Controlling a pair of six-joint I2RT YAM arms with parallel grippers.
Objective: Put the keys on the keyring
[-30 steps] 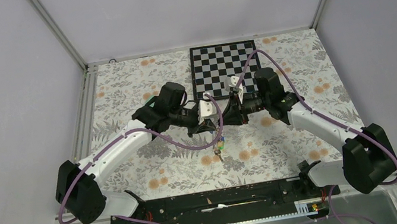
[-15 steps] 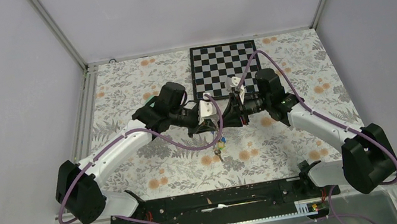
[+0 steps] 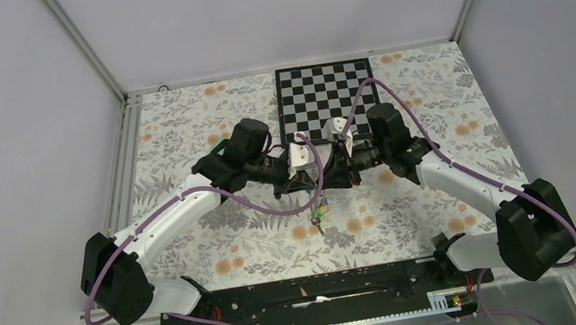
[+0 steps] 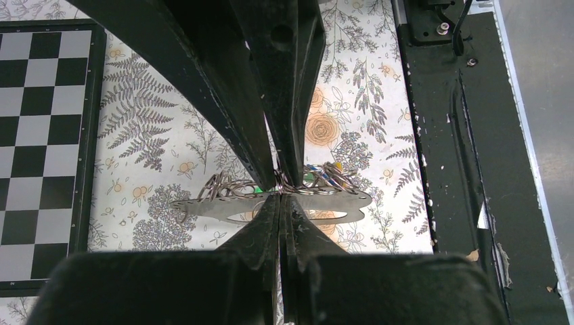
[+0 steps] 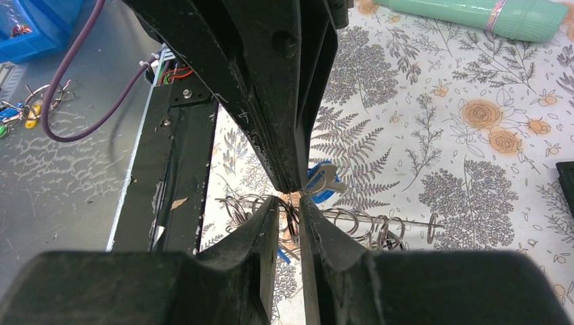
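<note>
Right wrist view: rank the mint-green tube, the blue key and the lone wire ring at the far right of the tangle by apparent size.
1. mint-green tube: largest, though farther off and cut by the frame edge.
2. blue key.
3. lone wire ring: smallest, seen nearly edge-on.

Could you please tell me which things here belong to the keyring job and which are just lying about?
Belongs to the job: the keys; the keyring, a cluster of silvery wire loops.
Just lying about: the chessboard; the mint-green cylinder; the blue bin.
</note>
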